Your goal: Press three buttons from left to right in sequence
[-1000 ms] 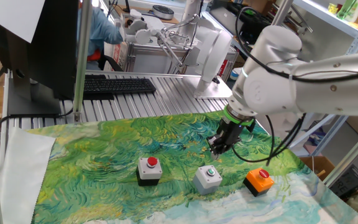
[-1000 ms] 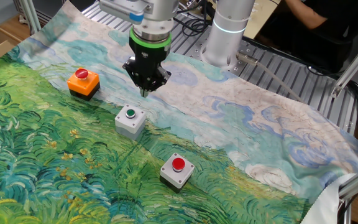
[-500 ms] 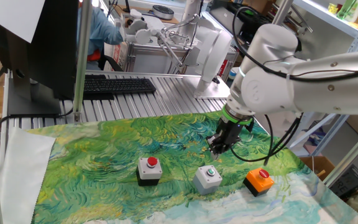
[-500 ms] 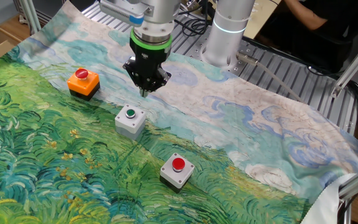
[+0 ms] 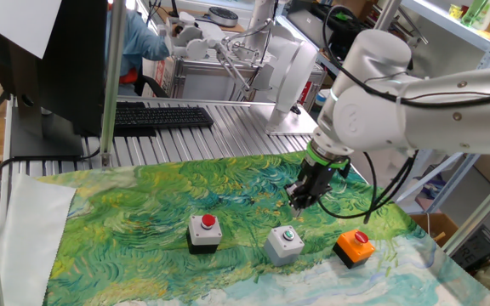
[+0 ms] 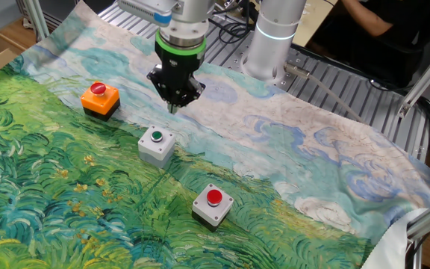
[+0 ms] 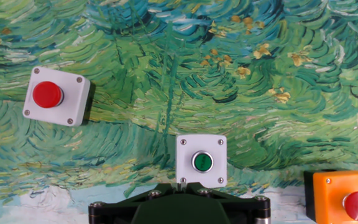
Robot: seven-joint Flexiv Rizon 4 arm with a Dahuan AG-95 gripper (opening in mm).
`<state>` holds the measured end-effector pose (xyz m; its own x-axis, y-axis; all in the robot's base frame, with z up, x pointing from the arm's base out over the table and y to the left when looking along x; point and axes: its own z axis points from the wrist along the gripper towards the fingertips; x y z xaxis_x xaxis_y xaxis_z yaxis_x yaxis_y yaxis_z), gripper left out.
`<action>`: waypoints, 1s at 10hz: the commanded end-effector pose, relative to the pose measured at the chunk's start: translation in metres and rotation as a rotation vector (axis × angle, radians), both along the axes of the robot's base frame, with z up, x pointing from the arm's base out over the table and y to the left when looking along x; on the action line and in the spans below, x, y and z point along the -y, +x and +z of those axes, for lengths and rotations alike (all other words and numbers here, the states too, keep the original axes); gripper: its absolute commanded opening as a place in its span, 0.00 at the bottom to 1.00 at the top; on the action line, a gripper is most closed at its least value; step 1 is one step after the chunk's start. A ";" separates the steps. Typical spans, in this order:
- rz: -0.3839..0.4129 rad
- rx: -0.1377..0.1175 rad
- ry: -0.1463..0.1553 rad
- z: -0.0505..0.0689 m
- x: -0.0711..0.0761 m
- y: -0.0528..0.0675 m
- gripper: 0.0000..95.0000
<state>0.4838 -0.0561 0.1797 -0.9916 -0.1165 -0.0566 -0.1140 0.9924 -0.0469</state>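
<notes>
Three buttons stand in a row on the painted cloth. The black-and-white box with a red button (image 5: 204,231) (image 6: 213,205) (image 7: 56,96) is at the left. A grey box with a green button (image 5: 285,243) (image 6: 156,143) (image 7: 201,161) is in the middle. The orange box with a red button (image 5: 354,247) (image 6: 100,99) (image 7: 344,197) is at the right. My gripper (image 5: 299,202) (image 6: 174,107) (image 7: 182,182) hangs above the grey box, touching none of them. Its fingers meet in a point, shut on nothing.
The cloth (image 5: 168,200) covers the front of a slatted metal table (image 5: 228,119). A black keyboard (image 5: 160,116) and a monitor stand at the back left, and the arm's white base (image 6: 275,37) is behind the cloth. A person sits beyond the table.
The gripper has drifted very slightly up from the grey box. The three boxes have not moved.
</notes>
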 end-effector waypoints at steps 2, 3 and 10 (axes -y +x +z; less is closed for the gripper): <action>-0.002 0.007 -0.001 -0.004 0.006 -0.002 0.00; 0.004 0.009 -0.002 -0.006 0.014 -0.003 0.00; 0.043 0.000 0.002 -0.009 0.084 0.007 0.00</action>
